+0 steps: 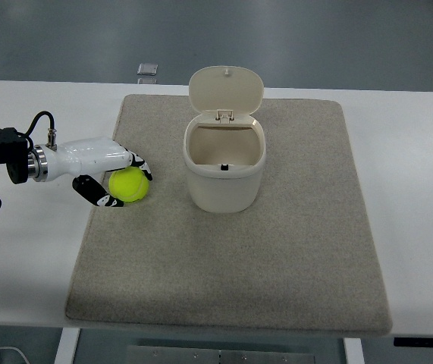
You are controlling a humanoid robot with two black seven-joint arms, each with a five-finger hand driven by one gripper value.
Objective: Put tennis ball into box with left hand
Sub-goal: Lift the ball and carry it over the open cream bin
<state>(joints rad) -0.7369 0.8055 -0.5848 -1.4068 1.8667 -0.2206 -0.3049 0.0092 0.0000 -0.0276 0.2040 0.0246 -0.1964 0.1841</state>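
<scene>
Reaching in from nine o'clock, the left hand (122, 184) is closing its fingers (139, 161) round the ball (129, 185): upper fingers over the top, thumb curling beneath. Whether the grip is firm or only a cradle cannot be told from this view.

Item: ball, yellow-green, lying at the nine o'clock side of the mat (231, 250), just inside its left edge. Whether it is resting on the mat or already lifting clear cannot be told.

Item: box (224, 171), cream, standing upright near the middle of the mat at three o'clock from the ball, apart from it. Its lid (226, 91) is standing open, tilting back toward twelve o'clock, leaving the mouth clear from above.

Item: surface (34, 258), white, carrying the mat.

Handling note, as judgement: the step is securing the grasp. Doing it well is likely meaning squeezing evenly before lifting, since a round ball is rolling out of a loose hold, then rising above the rim, travelling toward three o'clock and releasing over the middle of the mouth.

Room: open mat is lying between ball and box, and more toward six o'clock. The near rim and the raised lid are the edges to be avoiding. The right hand is not showing.
</scene>
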